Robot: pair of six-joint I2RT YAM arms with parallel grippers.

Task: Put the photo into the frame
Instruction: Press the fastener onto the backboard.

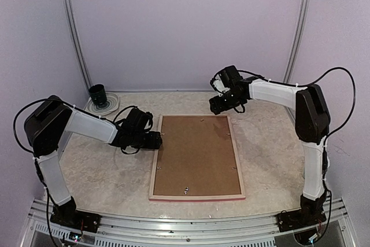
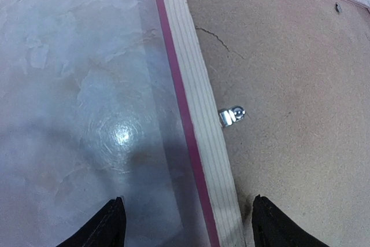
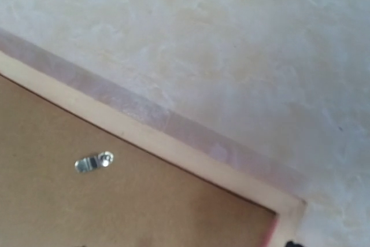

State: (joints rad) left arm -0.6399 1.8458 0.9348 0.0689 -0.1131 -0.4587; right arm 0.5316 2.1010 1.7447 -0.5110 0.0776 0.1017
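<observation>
marbled pale table (image 1: 104, 160). near centre the frame (image 1: 154, 172) lies face down, brown backing board (image 1: 196, 154) set in it. left tool (image 1: 156, 140) released, fingers astride the frame's left rail. right tool (image 1: 218, 106) above the far right corner; released. dark cup (image 1: 97, 95) at far left.

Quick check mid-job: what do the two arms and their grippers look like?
The left arm and right arm each have white link covers between black joint housings, with black cables looping alongside. The left gripper and right gripper are black.
</observation>
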